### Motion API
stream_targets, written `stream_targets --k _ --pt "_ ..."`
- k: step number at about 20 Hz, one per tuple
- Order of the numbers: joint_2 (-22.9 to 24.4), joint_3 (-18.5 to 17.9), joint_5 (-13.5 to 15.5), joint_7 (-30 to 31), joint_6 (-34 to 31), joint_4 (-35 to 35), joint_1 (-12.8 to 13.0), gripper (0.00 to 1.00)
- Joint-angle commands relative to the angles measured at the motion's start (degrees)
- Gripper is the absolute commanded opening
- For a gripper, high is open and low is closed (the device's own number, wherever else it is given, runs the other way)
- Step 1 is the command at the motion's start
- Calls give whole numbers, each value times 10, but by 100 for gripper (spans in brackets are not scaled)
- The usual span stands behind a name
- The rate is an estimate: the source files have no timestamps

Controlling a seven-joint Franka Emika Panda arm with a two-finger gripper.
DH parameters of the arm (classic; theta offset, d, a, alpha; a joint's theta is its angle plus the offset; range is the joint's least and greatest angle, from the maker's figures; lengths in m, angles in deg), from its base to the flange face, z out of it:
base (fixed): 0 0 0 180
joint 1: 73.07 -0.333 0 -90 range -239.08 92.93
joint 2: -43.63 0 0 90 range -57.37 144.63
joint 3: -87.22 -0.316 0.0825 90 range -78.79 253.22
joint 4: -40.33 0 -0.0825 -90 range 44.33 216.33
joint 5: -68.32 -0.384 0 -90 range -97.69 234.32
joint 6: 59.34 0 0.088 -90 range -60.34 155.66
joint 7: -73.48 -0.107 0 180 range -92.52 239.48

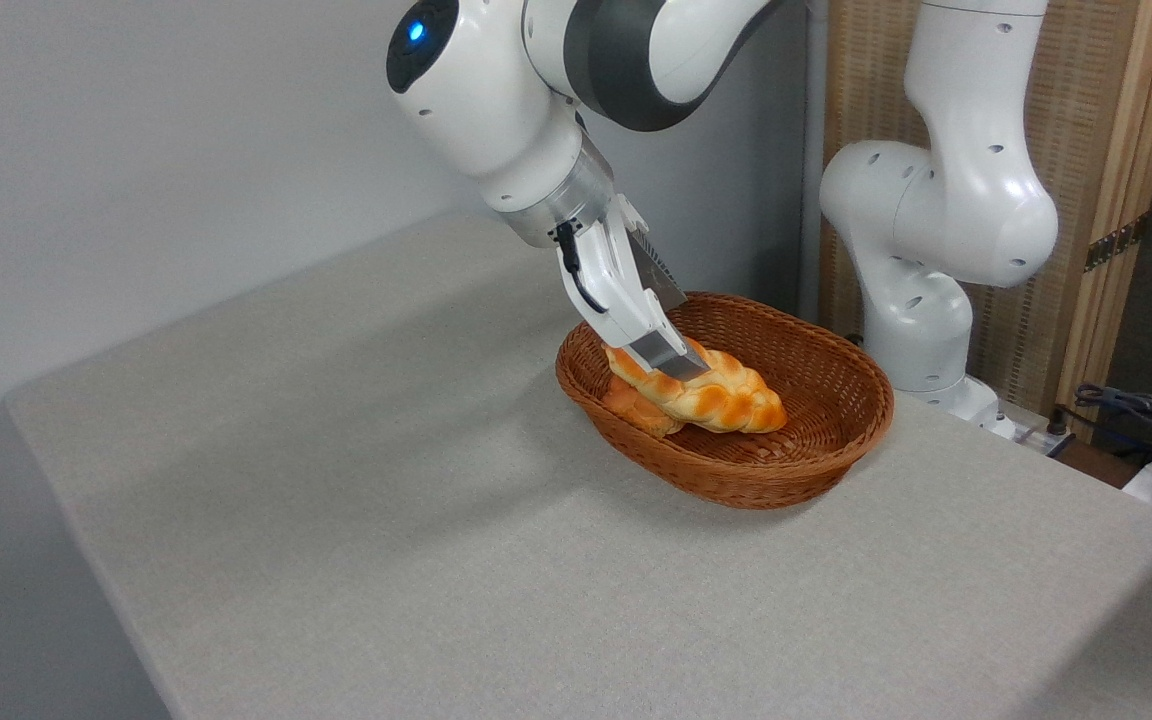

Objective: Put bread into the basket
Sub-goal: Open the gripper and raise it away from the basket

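Braided golden-orange bread (711,392) lies inside basket (816,455), toward left side, pointed end aimed right. Basket oval, reddish-brown wicker, upright on grey tabletop (336,480).

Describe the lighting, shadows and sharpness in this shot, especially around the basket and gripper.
Fixed camera view: soft, even light, no harsh glare; only mild sheen on the white arm shells. A broad, faint shadow of the arm falls on the table left of the basket. The basket's inside is darker beside the bread. The gripper, bread and weave look reasonably sharp; no clear motion blur.
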Motion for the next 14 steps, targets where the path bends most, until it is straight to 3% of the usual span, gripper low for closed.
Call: stream_targets --k 1,4,10,12,14 --pt "4 -4 2 -2 45 -20 2 100" --pt "3 -4 4 48 103 -66 4 100" --pt "0 -4 0 147 190 -89 3 100" --pt "-10 -4 -2 213 221 -96 1 100" --pt "-25 -7 -24 310 248 -109 -1 100"
